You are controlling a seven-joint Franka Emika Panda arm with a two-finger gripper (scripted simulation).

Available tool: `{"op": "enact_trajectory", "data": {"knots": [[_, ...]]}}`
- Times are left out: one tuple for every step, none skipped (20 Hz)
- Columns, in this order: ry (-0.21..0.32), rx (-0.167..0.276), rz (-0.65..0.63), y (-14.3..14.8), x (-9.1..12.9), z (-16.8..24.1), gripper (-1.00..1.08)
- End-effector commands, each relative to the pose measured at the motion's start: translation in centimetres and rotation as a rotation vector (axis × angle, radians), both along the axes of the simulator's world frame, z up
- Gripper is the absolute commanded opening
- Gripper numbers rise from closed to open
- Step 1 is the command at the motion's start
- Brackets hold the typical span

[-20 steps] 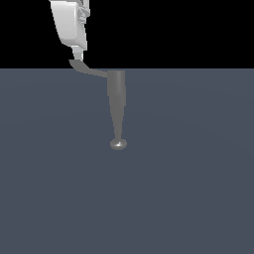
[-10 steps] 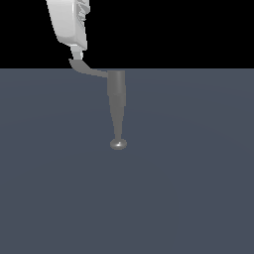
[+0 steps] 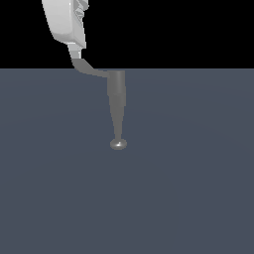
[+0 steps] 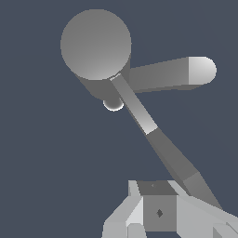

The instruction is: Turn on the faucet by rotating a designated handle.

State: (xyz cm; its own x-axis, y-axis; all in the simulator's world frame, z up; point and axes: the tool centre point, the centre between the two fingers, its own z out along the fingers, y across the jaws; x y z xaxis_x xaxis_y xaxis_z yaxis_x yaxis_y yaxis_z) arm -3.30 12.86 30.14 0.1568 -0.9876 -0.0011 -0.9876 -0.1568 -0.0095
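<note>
The faucet (image 3: pixel 117 101) is a grey column that tapers down to a small shiny knob (image 3: pixel 118 144). In the wrist view its wide round end (image 4: pixel 95 44) shows, with a thick side bar (image 4: pixel 172 74) beside it. The handle (image 3: pixel 89 69) is a thin curved lever that branches from the wide end towards the exterior view's left. It also shows in the wrist view (image 4: pixel 158 144). My white gripper (image 3: pixel 74 53) is at the handle's flared tip. In the wrist view the gripper (image 4: pixel 151 209) has its fingers together. The handle's tip runs alongside them, not between them.
A flat dark grey-blue floor (image 3: pixel 198 188) spreads around the faucet. Above its far edge the background is black. Nothing else shows.
My gripper has shifted slightly towards the exterior view's left at the handle's tip. The faucet looks the same, but the handle's tip has swung slightly to the exterior view's right.
</note>
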Motion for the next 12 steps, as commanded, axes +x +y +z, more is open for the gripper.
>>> {"op": "enact_trajectory", "data": {"knots": [[0.001, 0.0, -0.002, -0.6, -0.4, 0.0, -1.0], [0.001, -0.001, -0.002, -1.0, -0.6, 0.0, -1.0], [0.001, -0.001, -0.002, -1.3, -0.9, 0.0, -1.0], [0.002, -0.001, -0.002, -1.6, -1.1, -0.1, -1.0], [0.002, -0.001, -0.002, -1.9, -1.4, 0.0, -1.0], [0.003, -0.001, -0.002, -2.2, -1.6, -0.1, -1.0], [0.003, -0.001, -0.002, -2.5, -1.9, -0.1, -1.0], [0.004, -0.001, -0.002, -2.8, -2.1, -0.1, -1.0], [0.004, -0.001, -0.002, -3.2, -2.4, -0.1, -1.0], [0.004, -0.001, -0.002, -3.5, -2.6, -0.1, -1.0], [0.004, -0.001, -0.002, -3.8, -2.9, -0.1, -1.0], [0.005, -0.001, -0.002, -4.1, -3.1, -0.2, -1.0]]}}
